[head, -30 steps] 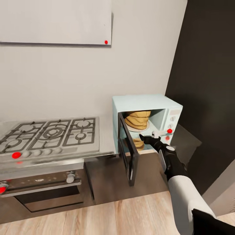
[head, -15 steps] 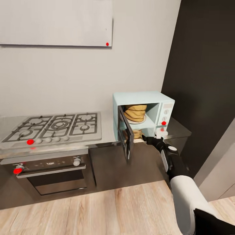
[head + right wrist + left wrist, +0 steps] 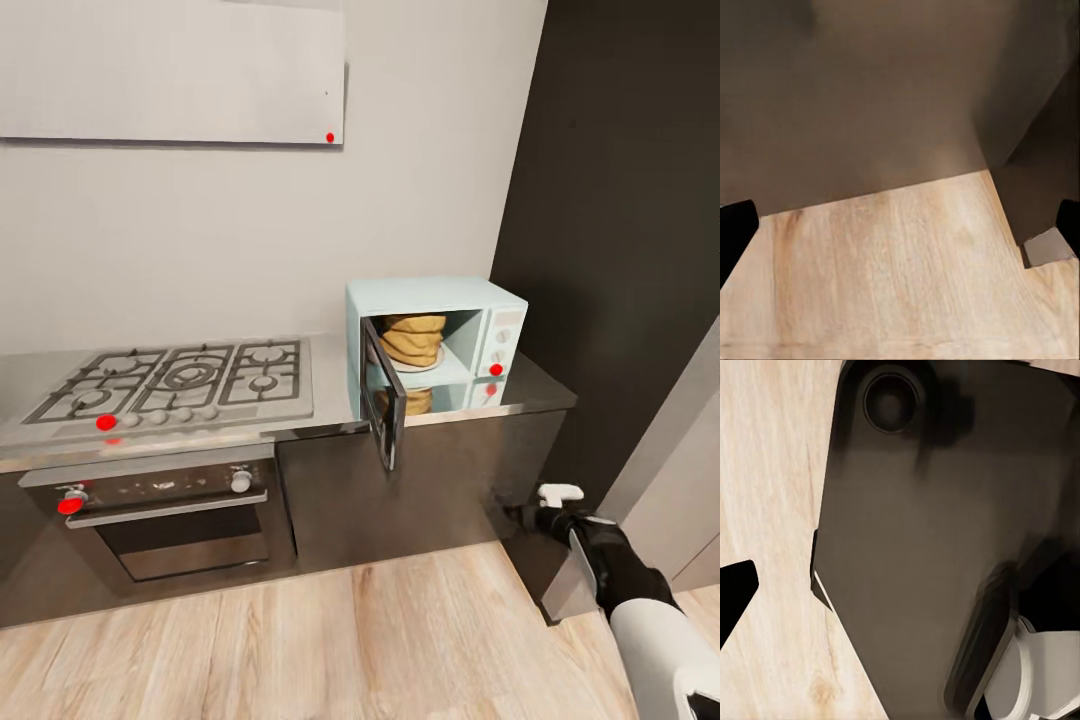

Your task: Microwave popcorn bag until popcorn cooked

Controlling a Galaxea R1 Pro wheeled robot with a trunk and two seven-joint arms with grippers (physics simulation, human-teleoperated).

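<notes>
We see the microwave [image 3: 436, 338] at the right end of the countertop [image 3: 330, 415], next to the dark wall panel [image 3: 620, 230]. Its long axis runs left to right along the wall and its front faces us. The microwave door [image 3: 384, 394] is hinged on the left and stands swung out toward the room, overhanging the counter edge.

The popcorn bag [image 3: 412, 338] sits upright inside the open cavity on a pale turntable plate [image 3: 420, 364], with its rolled rim uppermost. A golden-brown reflection of it shows on the steel surface below the cavity. The control panel, with two white knobs and a red dot [image 3: 495, 369], lies right of the cavity. We cannot tell what the bag holds.

Compared with one second ago, the whole head view has shifted: the microwave and the gas hob [image 3: 175, 385] appear smaller and more of the wood floor [image 3: 330, 630] shows, so the camera has moved. The right gripper [image 3: 556, 494], previously raised at the microwave front beside the red dot, now sits low in front of the dark cabinet front [image 3: 420, 490], well apart from the microwave and holding nothing.

In the right wrist view, the two dark fingertips [image 3: 736, 229] stand at opposite edges with floor and cabinet between them, so we read the right gripper as spread wide. In the left wrist view, one dark fingertip [image 3: 735, 592] shows over the floor beside the robot's dark base [image 3: 937, 540]; we cannot tell the left gripper's opening.

The oven [image 3: 160, 515] sits below the hob.
</notes>
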